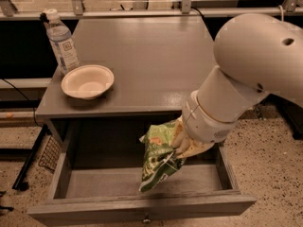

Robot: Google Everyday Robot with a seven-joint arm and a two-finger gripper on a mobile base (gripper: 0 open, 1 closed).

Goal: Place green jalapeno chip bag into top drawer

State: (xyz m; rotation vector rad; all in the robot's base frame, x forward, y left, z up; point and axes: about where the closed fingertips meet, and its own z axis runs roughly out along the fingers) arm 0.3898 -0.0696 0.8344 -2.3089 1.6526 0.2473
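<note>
The green jalapeno chip bag (158, 157) hangs crumpled from my gripper (182, 143), which is shut on its upper right edge. The bag is over the open top drawer (94, 186), right of the drawer's middle, with its lower end close to the drawer floor. I cannot tell if it touches the floor. The drawer is pulled fully out below the grey table (142, 56), and its small knob (147, 219) shows on the front. My large white arm (246, 74) comes in from the right and hides the table's right front corner.
A white bowl (88, 81) sits on the table's front left. A clear water bottle (61, 41) stands behind it at the left edge. Black metal legs and a wire rack (47, 152) are on the speckled floor at the left.
</note>
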